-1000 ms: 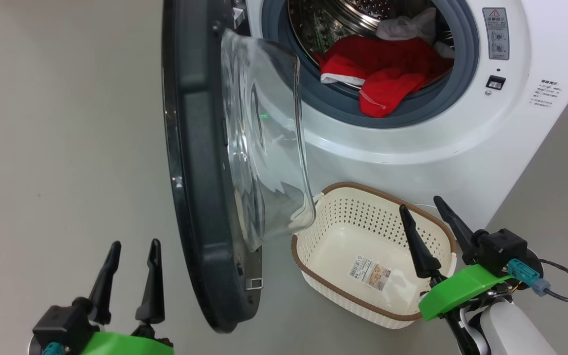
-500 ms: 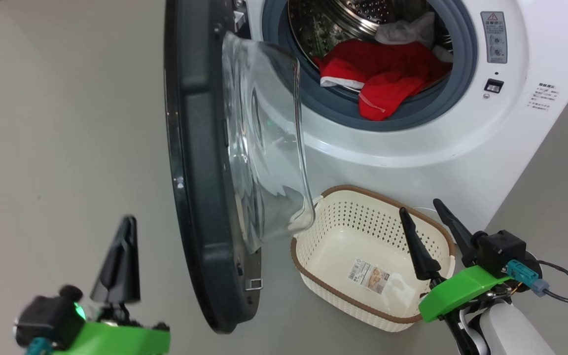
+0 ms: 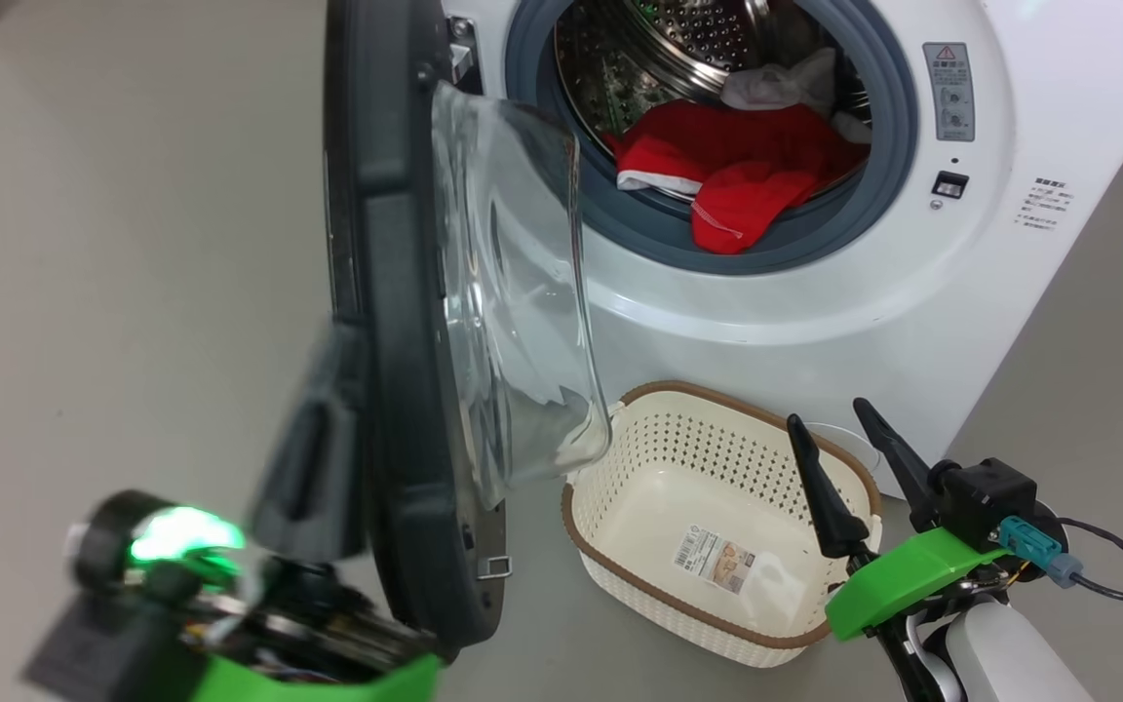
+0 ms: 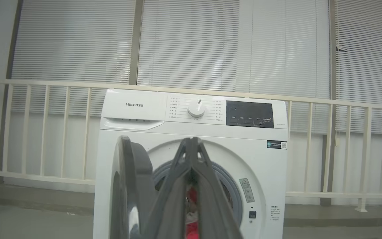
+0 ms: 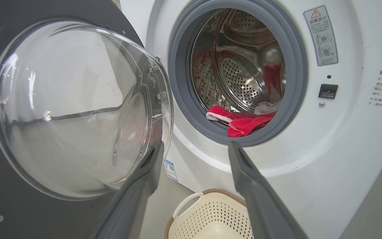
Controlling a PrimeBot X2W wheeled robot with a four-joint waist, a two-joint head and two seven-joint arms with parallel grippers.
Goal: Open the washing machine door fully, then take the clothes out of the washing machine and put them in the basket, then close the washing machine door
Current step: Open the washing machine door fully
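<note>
The washing machine stands on a grey floor, with window blinds and a pale railing behind it. Its door hangs open. The left pincer, pressed together, is just beside the door's outer face. The basket sits on the floor below the opening, close to the spread right pincer. Red clothes lie in the drum. 1 second ago the left pincer was spread and lower.
</note>
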